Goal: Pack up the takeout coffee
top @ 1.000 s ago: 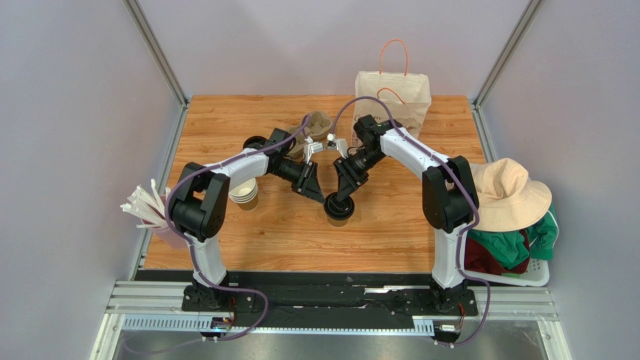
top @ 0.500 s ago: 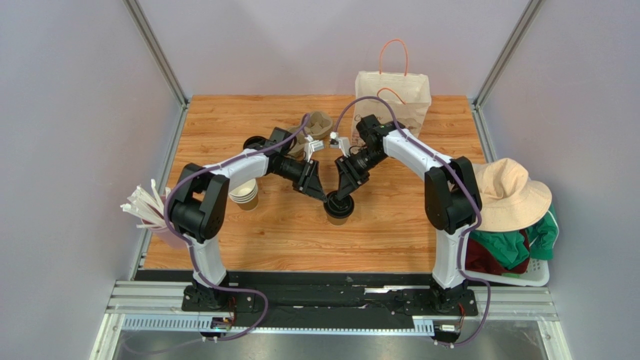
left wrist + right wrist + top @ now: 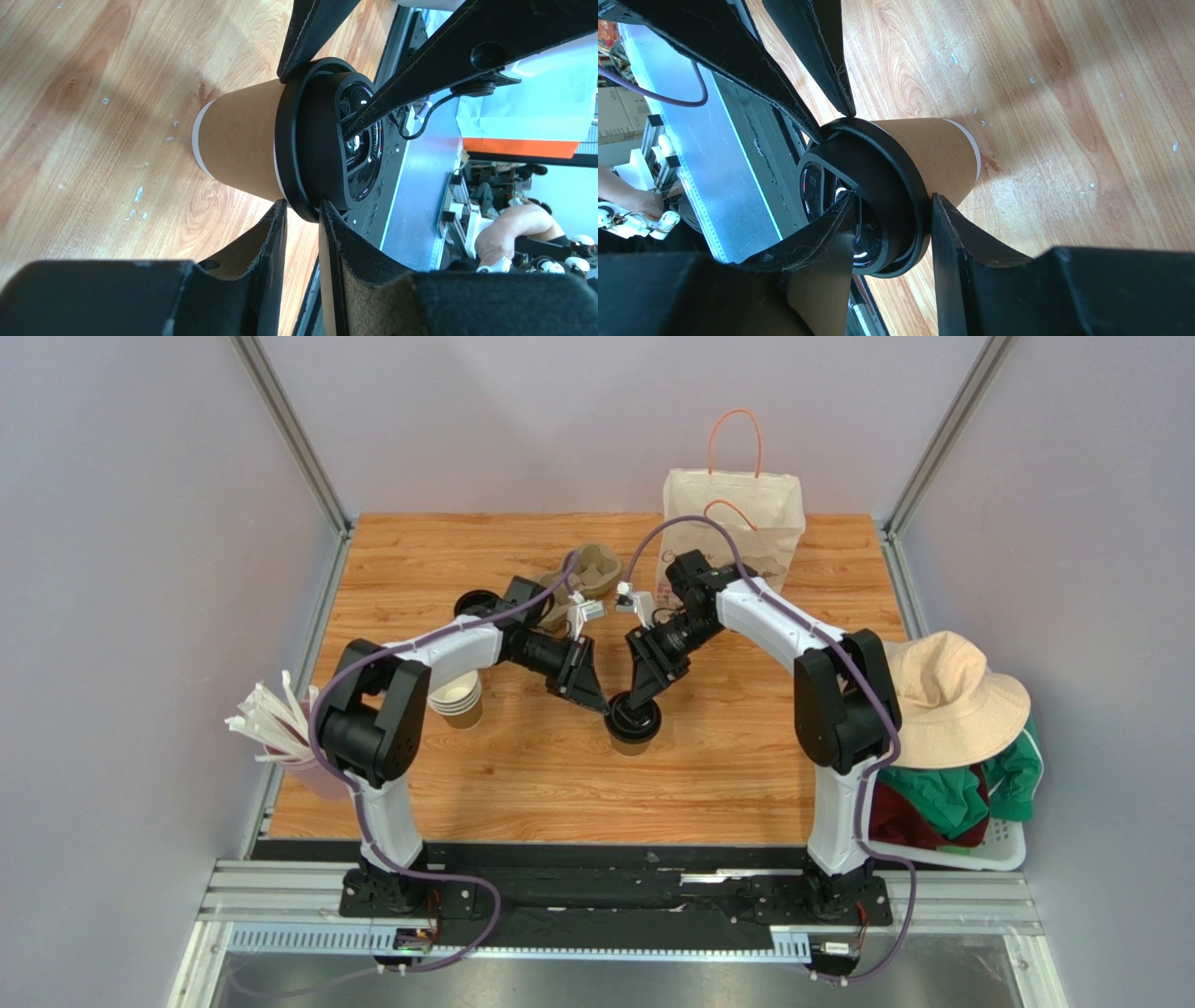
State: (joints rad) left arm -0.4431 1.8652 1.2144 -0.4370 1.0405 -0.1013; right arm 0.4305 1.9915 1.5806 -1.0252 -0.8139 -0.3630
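Moved: the left fingers have crept in toward the lid since a second ago; the cup and the right arm sit as before.
Takeout coffee: upright in the middle of the table, black lid on, with both arms meeting over it.
Left fingers: a narrow gap astride the lid's rim; I cannot tell whether they pinch it.
Right fingers: closed on the lid's rim, one finger across the lid's top, the other outside against the lid and cup wall.
In the way: the two pairs of fingers crowd each other at the lid; each wrist view shows me the other pair reaching in across the cup.
Paper bag: stands at the far edge, orange handles up; the right forearm lies between it and the cup.
Cup carrier: brown pulp, left of the bag, beyond the left wrist.
Cup stack: lidless, close under the left arm.
Black round stack: beside the left forearm, partly hidden.
Off the table: white straws at the left; a hat over a basket of clothes at the right.
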